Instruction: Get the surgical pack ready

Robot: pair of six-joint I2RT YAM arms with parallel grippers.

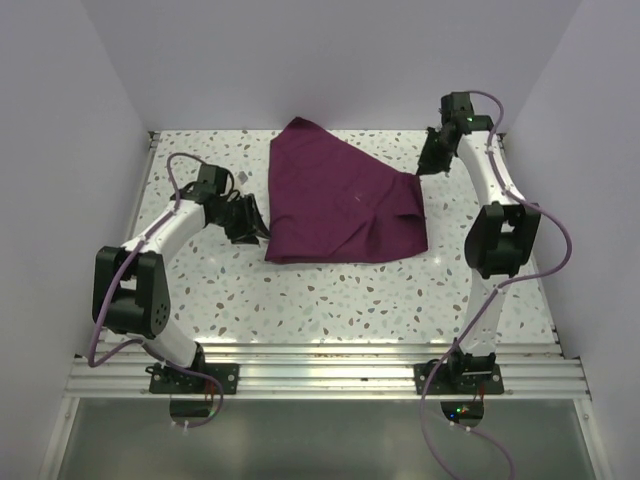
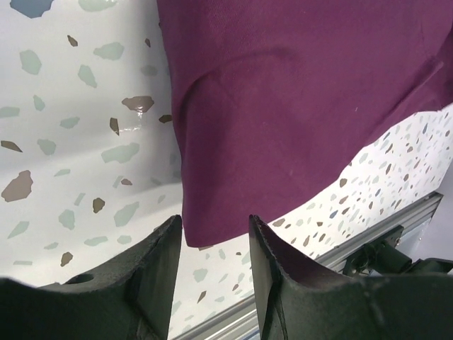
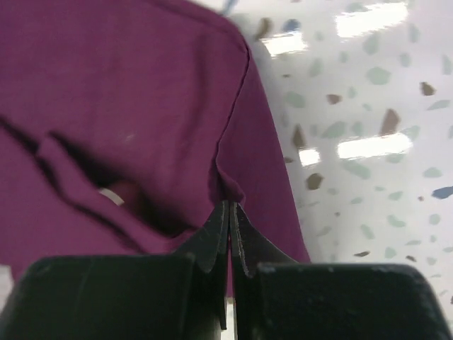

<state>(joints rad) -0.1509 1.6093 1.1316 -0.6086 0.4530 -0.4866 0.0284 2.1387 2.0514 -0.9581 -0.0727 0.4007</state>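
Two claws are at the dark red cloth (image 1: 340, 205). The right claw (image 3: 230, 219) has its fingers pressed together, and it pinches a raised fold at the cloth's right corner. The right arm reaches far up the right side of the worktop (image 1: 330, 290). Its wrist turns in to the left and tips down to that corner.

The left claw (image 2: 216, 237) is spread apart. The near left corner of the cloth lies just past its fingertips, in line with the gap, and the fingers do not grip it. The left arm bends at its elbow near the front left and stretches low across to that corner.

The cloth lies in the middle of the worktop, folded over, with a point toward the far side. A small pale bit (image 3: 110, 197) peeks out of a dark fold; I cannot tell what it is.
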